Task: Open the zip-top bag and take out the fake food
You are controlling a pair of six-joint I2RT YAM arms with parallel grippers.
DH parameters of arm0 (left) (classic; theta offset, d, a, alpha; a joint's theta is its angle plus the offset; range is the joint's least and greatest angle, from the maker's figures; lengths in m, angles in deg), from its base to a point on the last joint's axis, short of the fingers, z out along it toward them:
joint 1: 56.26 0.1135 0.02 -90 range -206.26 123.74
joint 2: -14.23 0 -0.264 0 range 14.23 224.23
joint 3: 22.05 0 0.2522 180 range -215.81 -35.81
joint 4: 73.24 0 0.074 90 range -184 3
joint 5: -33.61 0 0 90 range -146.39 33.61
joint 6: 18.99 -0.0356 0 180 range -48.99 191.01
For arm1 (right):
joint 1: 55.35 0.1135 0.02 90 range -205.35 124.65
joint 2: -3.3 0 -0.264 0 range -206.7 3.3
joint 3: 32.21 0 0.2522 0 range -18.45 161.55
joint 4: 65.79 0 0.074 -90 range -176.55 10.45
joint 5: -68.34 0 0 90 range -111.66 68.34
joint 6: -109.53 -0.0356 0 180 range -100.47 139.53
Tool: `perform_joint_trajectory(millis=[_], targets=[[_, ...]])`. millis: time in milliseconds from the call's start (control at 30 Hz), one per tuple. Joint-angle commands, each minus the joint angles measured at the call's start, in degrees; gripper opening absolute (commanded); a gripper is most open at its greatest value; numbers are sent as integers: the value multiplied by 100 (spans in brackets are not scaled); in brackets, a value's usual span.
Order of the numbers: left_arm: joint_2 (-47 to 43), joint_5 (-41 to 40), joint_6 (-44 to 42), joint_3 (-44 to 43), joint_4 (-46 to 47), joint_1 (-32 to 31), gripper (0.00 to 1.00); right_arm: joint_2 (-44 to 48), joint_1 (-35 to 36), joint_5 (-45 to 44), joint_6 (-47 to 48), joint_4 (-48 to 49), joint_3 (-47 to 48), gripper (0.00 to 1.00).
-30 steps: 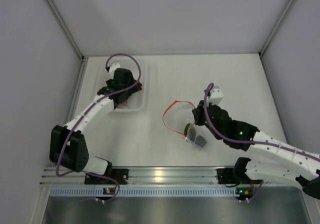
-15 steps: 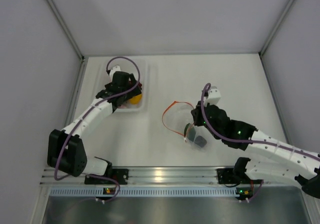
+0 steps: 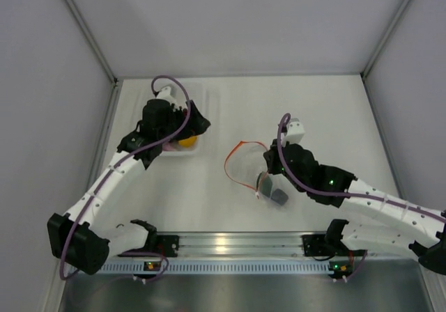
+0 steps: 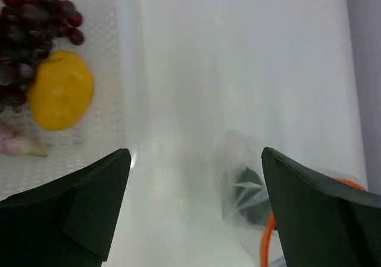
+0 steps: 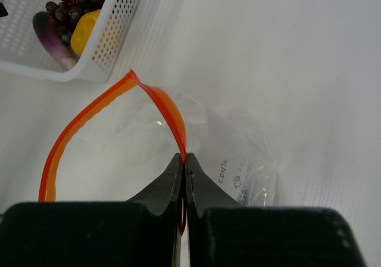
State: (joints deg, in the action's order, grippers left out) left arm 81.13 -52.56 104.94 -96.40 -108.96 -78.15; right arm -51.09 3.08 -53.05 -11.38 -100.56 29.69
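Observation:
The zip-top bag (image 3: 252, 167) lies at mid-table, its red-orange zipper strip (image 5: 156, 103) pulled into an open loop. My right gripper (image 5: 183, 160) is shut on that strip, seen from above beside the bag (image 3: 268, 166). A dark green oval (image 4: 253, 189) sits inside the bag. My left gripper (image 4: 193, 210) is open and empty, above the table between the tray and the bag, and shows from above at the tray's right edge (image 3: 200, 124). The yellow lemon (image 4: 61, 98), the grape bunch (image 4: 30, 22) and the eggplant (image 5: 50, 37) lie in the tray.
The white perforated tray (image 5: 113, 40) stands at the back left of the table. A small grey piece (image 3: 279, 198) lies just in front of the bag. Grey walls close in the table on three sides.
My left gripper has let the lemon go in the tray, opened, and swung right toward the bag. My right gripper has stayed in place, still holding the strip.

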Motion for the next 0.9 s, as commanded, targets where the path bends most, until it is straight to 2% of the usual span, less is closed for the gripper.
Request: perform_joint_trajectory(millis=[0,67,167,200,233,333,433,633,700,733,767,867], targets=[[-132,549,-71,-382,86,-595,96,-54,124,-33,-37,299,301,0],[-212,189,25,-496,95,-1333,94,-45,159,-94,-107,326,266,0],[-308,-330,201,-558,182,-2195,78,-19,186,-226,-160,370,214,0],[-308,-601,201,-558,287,-2406,70,-2,195,-226,-160,370,205,0],[-239,-725,210,-584,349,-2834,68,-1,186,-235,-160,361,196,0],[103,-1323,192,-752,341,-3565,52,103,195,-279,-178,344,126,0],[481,-1525,316,-708,420,-3865,40,314,186,-384,-230,230,-15,0],[1447,-1894,588,-769,455,-4252,39,683,195,-516,-345,-78,-234,0],[1633,-2035,649,-796,455,-4367,42,754,186,-586,-380,-148,-296,0],[1799,-2088,684,-830,455,-4437,45,807,186,-596,-389,-183,-349,0],[1879,-2123,737,-848,455,-4464,53,825,186,-630,-406,-218,-384,0],[2222,-2159,860,-936,455,-4543,64,930,186,-762,-468,-377,-498,0]])
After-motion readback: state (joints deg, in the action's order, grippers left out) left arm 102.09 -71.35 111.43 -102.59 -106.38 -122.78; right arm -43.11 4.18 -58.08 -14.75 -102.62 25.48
